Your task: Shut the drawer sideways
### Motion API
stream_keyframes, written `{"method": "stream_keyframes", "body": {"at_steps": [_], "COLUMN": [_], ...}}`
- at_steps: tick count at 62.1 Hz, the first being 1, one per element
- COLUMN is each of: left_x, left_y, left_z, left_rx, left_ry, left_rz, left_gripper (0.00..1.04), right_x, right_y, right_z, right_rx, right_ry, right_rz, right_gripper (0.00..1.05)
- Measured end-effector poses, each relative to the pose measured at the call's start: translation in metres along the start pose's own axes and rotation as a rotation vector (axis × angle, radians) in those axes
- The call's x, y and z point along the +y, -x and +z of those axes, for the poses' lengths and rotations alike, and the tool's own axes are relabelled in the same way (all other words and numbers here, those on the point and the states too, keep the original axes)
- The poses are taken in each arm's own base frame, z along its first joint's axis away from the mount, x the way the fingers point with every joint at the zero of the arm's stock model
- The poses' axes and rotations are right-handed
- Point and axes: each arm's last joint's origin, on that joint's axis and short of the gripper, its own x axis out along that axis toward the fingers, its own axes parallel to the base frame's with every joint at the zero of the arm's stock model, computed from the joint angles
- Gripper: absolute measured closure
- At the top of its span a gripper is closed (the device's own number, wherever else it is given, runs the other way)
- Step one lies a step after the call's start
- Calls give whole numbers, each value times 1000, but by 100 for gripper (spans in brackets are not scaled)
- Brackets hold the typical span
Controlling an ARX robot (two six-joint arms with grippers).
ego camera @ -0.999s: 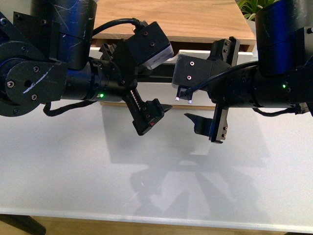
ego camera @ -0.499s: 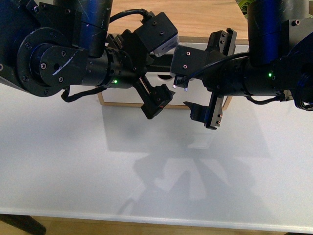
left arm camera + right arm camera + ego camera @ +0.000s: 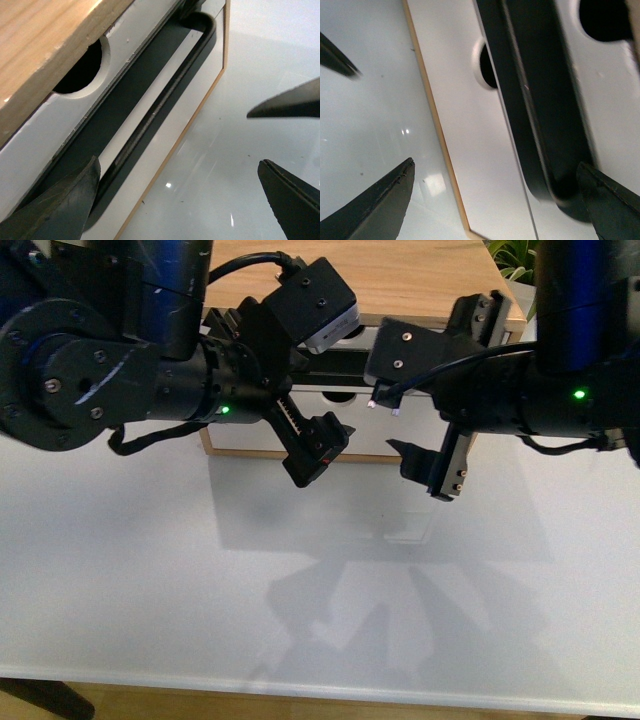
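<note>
Left hand (image 3: 175,150) before drawer (image 3: 55,120)

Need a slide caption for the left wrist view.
Open left gripper facing the drawer, one finger beside its black bar handle.

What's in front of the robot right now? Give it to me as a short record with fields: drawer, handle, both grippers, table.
drawer: white front, half-round notch in its top edge, under a wood top
handle: long black bar along the front
drawer fully in: cannot tell
left gripper: open, holding nothing, in front of the drawer
right gripper: open, holding nothing, near one end of the handle
table: white, glossy, shadows of both arms on it
</note>
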Motion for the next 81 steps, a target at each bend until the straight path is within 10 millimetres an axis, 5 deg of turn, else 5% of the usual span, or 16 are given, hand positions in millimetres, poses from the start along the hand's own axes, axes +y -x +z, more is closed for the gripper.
{"method": "stream_keyframes", "body": {"at_steps": [19, 39, 48, 55, 62, 67, 77, 81], "left_x": [-2, 18, 19, 10, -5, -17, -32, -38], "left_y": [68, 174, 206, 217, 230, 240, 261, 266], "left_z": [12, 23, 21, 16, 7, 3, -9, -12], "left_rx": [-95, -242, -268, -295, -282, -290, -287, -287], "left_ry": [108, 372, 448, 482, 507, 504, 509, 514], "left_rz": [122, 371, 468, 808, 878, 874, 876, 881], "left_gripper": [9, 9, 9, 29, 48, 64, 98, 103], "right_x": [-11, -2, -2, -1, -1, 5, 21, 26], "right_y": [64, 164, 173, 173, 173, 184, 212, 221], "right_z": [-12, -36, -33, -33, -34, -34, -35, -38], "right_rx": [-28, -22, -48, -53, -44, -114, -231, -221], "right_ry": [-146, -583, -645, -659, -697, -854, -1019, -1042], "right_rz": [-112, -400, -429, -423, -467, -691, -717, -732], "right_gripper": [9, 9, 9, 9, 11, 27, 60, 72]}}
